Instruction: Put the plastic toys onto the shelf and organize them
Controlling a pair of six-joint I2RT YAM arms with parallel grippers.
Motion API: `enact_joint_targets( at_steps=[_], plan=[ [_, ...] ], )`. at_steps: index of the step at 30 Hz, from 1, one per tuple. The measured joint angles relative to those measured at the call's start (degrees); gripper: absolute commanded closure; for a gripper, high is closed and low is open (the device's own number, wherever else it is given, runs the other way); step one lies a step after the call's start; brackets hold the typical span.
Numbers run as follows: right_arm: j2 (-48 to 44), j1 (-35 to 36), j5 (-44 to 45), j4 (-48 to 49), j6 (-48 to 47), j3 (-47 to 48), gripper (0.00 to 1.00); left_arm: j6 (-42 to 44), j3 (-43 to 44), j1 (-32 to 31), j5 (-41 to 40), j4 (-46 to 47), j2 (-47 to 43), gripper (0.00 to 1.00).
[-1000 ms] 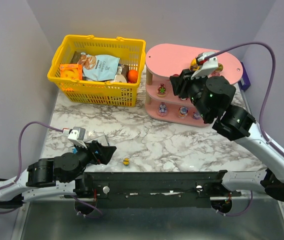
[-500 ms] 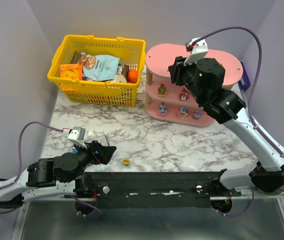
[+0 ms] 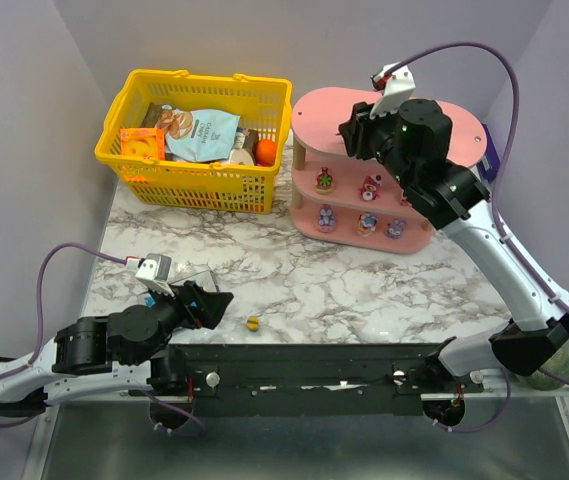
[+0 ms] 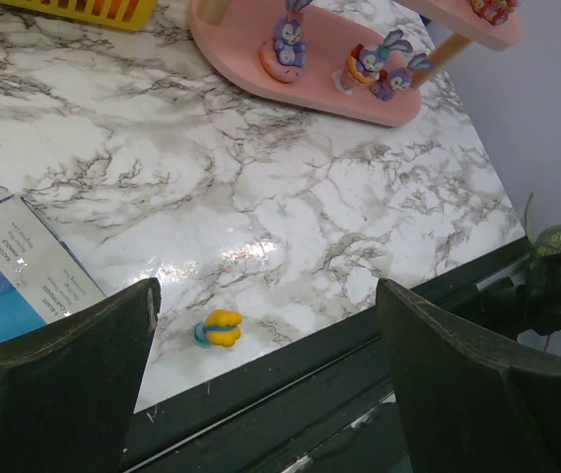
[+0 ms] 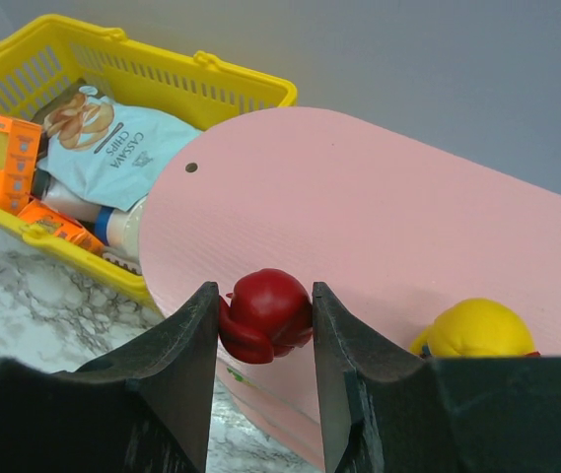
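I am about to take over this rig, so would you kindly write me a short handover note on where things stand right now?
Right tool: shut on a red toy, held over the top tier of the shelf, not yet released.
Left tool: open and empty, low by the near edge of the table.
Done: a yellow toy sits on the top tier; several toys stand on the two lower tiers.
Left: set the red toy down, then fetch the yellow-and-blue toy lying loose on the table.
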Motion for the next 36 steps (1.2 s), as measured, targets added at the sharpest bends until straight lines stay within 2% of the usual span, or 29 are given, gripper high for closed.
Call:
enact_joint_targets(
  at_steps=[11, 36],
  plan=[
    [2.3, -2.6, -4.7, 0.0, 0.7, 1.4, 0.67, 0.0, 0.0, 0.0, 0.0, 0.0, 0.0, 0.01],
    [5.4, -5.1, -6.4, -2.4, 3.8, 5.2, 0.61, -0.1, 0.0, 0.0, 0.0, 0.0, 0.0, 0.01]
  ],
)
